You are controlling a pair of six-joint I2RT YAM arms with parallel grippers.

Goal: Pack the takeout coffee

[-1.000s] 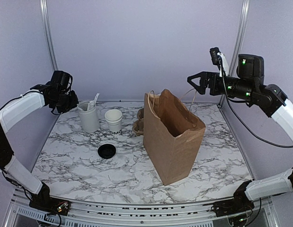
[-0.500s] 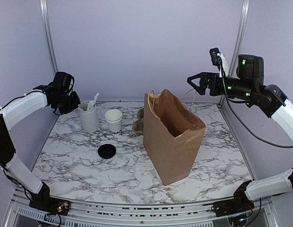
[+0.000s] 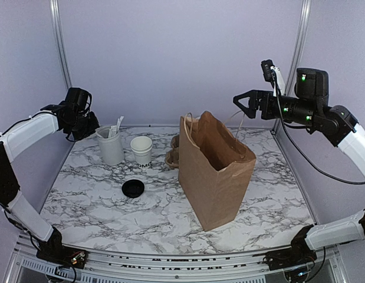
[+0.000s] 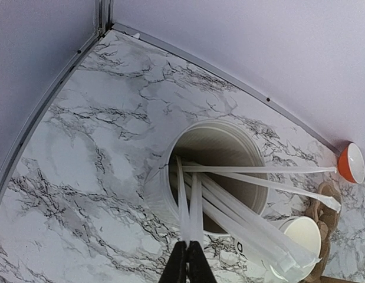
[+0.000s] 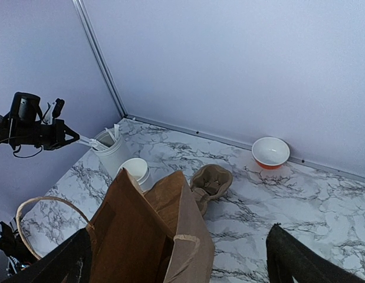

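At the tips of my left gripper (image 4: 188, 264) a white wrapped straw is pinched, with the jaws closed tight on it. Its other end lies inside the plain white tumbler (image 3: 110, 148) just below and ahead of the fingers. Just beside the tumbler, on the side away from this gripper, stands the takeout coffee cup (image 3: 141, 151). It is upright and open at the top, with dark lettering low on its side. Its black lid (image 3: 133, 188) lies flat on the marble table (image 3: 99, 206), apart from the cup and nearer my bases. Past the cup sits the brown pulp carrier (image 3: 173, 154), just beside the open paper bag (image 3: 214, 171). My right gripper (image 3: 239, 106) hangs high above the bag's far side, jaws spread wide with nothing between them. Below and ahead of it a small orange bowl (image 5: 270, 152) rests by the back wall.
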